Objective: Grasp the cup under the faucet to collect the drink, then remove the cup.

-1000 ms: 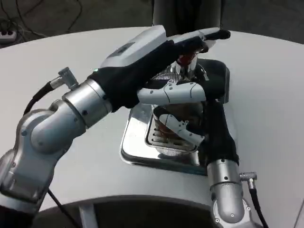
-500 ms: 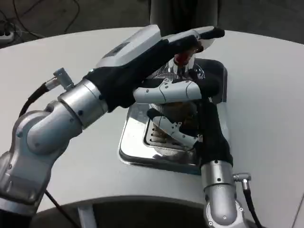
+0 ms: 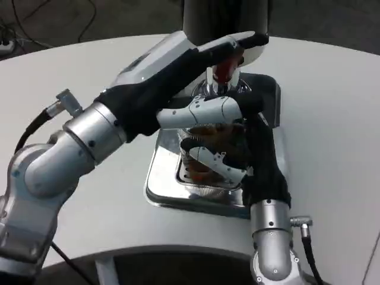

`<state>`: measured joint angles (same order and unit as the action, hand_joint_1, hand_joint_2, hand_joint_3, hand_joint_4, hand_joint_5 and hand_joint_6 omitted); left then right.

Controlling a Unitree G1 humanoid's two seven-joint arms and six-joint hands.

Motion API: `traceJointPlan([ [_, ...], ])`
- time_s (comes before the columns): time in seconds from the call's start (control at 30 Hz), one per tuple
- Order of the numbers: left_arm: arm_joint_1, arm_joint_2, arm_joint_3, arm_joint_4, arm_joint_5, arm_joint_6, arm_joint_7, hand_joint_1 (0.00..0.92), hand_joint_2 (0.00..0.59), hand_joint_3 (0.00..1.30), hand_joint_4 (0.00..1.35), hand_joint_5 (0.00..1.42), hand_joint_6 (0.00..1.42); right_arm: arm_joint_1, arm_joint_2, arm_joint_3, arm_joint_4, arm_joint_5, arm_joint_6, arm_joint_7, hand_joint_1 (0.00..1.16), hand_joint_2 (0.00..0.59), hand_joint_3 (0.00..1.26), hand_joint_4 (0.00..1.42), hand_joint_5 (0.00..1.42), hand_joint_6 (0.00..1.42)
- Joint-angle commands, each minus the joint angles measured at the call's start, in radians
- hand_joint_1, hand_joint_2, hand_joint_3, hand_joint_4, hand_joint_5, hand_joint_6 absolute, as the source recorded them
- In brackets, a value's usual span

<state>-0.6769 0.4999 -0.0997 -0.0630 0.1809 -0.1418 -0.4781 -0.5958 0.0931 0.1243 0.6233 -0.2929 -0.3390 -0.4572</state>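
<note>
Your right hand (image 3: 222, 160) is wrapped around the cup (image 3: 209, 155), which sits on the tray (image 3: 163, 178) under the faucet (image 3: 221, 72). It looks like thin clear plastic, partly full, so squeeze gently mid-wall. The left hand (image 3: 199, 65) rests on the tap; can't tell if it's gripping. Room's tight, so slide out toward yourself, low over the tray lip.

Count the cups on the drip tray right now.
1. A clear cup with brown drink stands on the drip tray below the red faucet, gripped by the right hand. The left hand reaches over it and could hide others.
</note>
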Motion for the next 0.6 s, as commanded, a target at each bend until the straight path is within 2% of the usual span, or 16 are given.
traceJointPlan([
  [0.03,0.043,0.018,0.005,-0.007,-0.011,0.026,-0.023,0.000,0.051,0.16,0.10,0.19,0.08,-0.017,0.029,0.003,0.015,0.000,0.004,-0.010,0.90,0.148,0.35,0.51,0.57,0.45],
  [0.33,0.103,-0.042,0.078,-0.028,-0.181,0.101,-0.004,0.000,0.054,0.16,0.01,0.12,0.10,-0.010,0.022,0.000,0.016,0.000,0.004,-0.023,0.90,0.155,0.45,0.59,0.66,0.50],
  [0.6,0.146,-0.098,0.117,-0.048,-0.298,0.162,0.003,0.000,0.065,0.13,0.00,0.06,0.07,-0.010,0.016,0.000,0.011,-0.002,0.003,-0.026,0.91,0.159,0.50,0.63,0.70,0.53],
])
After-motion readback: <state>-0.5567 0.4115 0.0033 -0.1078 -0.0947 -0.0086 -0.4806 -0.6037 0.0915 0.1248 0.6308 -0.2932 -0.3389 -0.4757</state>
